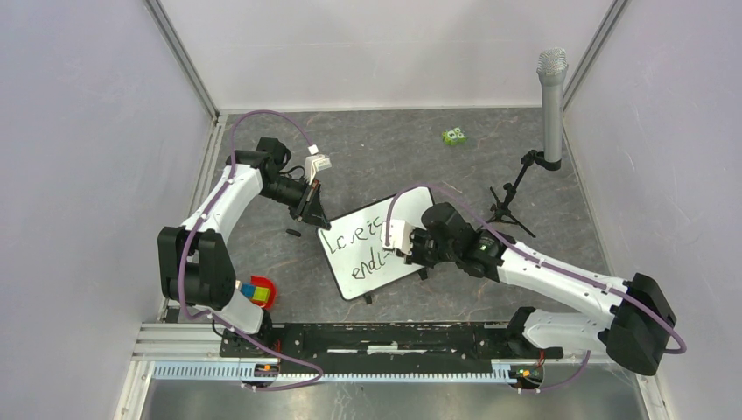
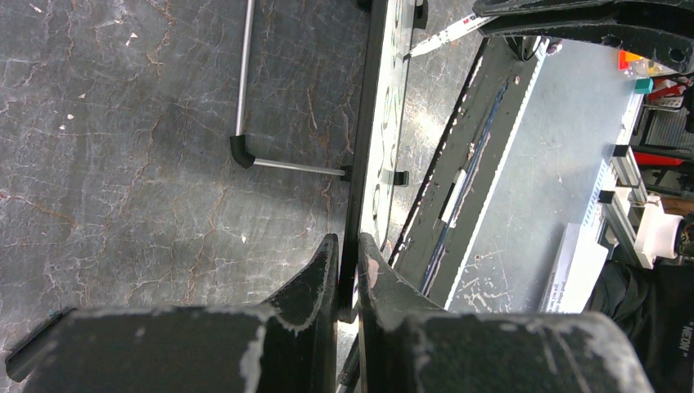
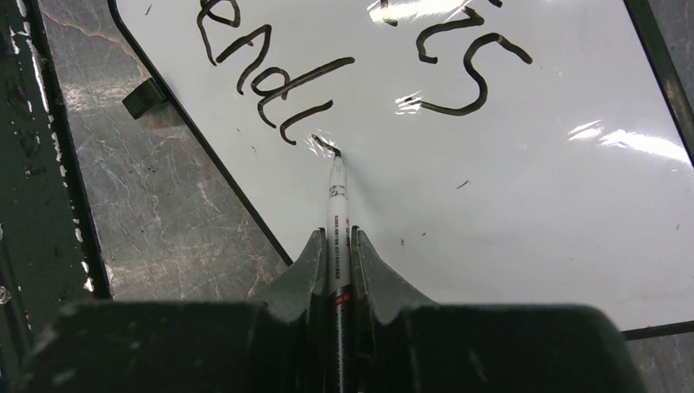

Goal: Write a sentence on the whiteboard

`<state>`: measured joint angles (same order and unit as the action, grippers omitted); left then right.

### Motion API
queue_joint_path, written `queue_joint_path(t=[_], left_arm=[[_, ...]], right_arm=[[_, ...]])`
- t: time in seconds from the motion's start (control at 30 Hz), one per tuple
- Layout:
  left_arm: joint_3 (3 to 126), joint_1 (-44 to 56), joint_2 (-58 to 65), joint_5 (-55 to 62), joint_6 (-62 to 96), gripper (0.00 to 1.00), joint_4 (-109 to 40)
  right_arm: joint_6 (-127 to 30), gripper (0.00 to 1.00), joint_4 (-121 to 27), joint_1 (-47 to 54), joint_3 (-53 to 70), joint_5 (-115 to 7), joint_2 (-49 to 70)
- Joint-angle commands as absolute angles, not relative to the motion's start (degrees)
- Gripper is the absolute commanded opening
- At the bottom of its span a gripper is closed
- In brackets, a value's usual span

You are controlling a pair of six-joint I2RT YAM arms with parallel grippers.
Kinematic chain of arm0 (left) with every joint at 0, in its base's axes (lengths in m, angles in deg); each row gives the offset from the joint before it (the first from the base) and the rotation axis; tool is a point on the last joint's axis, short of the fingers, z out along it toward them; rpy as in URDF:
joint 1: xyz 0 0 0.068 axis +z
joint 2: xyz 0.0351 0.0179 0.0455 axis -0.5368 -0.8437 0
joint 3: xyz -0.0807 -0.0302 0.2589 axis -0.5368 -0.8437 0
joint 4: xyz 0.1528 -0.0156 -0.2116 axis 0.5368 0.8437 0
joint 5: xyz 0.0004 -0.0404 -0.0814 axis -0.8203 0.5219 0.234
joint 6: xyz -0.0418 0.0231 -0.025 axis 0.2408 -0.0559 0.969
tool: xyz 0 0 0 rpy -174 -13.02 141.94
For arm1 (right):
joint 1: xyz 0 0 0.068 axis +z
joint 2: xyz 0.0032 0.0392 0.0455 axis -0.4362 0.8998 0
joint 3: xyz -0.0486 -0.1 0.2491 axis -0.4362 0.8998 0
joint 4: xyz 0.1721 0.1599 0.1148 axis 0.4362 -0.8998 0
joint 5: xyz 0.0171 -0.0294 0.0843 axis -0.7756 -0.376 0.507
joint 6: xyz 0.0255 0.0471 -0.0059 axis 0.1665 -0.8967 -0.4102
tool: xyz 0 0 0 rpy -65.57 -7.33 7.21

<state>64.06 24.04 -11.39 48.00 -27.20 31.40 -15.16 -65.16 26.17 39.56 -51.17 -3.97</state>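
Whiteboard (image 3: 532,205): white face, thin black frame. Sentence (image 1: 354,239): black strokes. Marker (image 3: 336,213): white barrel, black tip, red band. Table (image 1: 394,149): dark grey with pale marbled veins. Cable (image 1: 262,114): purple. Microphone (image 1: 551,96): grey.

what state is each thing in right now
whiteboard, partly written on, one edge clamped
sentence, unfinished, reads "Love is endl" so far
marker, uncapped, tip touching the whiteboard
left gripper, shut on the whiteboard's edge
right gripper, shut on the marker
microphone, standing upright
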Motion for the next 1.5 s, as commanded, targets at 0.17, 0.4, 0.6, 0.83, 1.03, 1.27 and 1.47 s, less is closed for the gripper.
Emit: queue_joint_path(t=[0.17,0.4,0.6,0.83,1.03,1.27,1.47], left_arm=[[64.62,23.50,-11.77,46.00,-28.60,0.02,31.70],[64.54,23.55,-11.92,45.84,-28.75,0.02,31.68],[64.70,23.51,-12.20,45.85,-28.83,0.02,31.68],[64.62,23.50,-12.29,45.83,-28.86,0.02,31.69],[64.80,23.51,-12.29,45.87,-28.73,0.02,31.68],[64.80,23.50,-12.47,45.84,-28.76,0.02,31.70],[64.89,23.50,-12.29,45.83,-28.70,0.02,31.73]], right_arm=[[-13.77,0.00,-64.85,25.07,36.76,-52.59,-3.72],[-14.48,0.00,-64.08,25.00,35.91,-50.69,-2.09],[-15.07,0.00,-63.57,25.03,36.12,-49.67,-1.62],[-15.46,0.00,-63.10,25.38,38.33,-48.64,-1.46],[-15.53,0.00,-62.96,25.43,40.68,-49.05,-2.53],[-14.80,0.00,-64.51,25.38,41.61,-50.78,-4.43],[-14.13,0.00,-66.30,25.29,41.03,-52.25,-5.54]])
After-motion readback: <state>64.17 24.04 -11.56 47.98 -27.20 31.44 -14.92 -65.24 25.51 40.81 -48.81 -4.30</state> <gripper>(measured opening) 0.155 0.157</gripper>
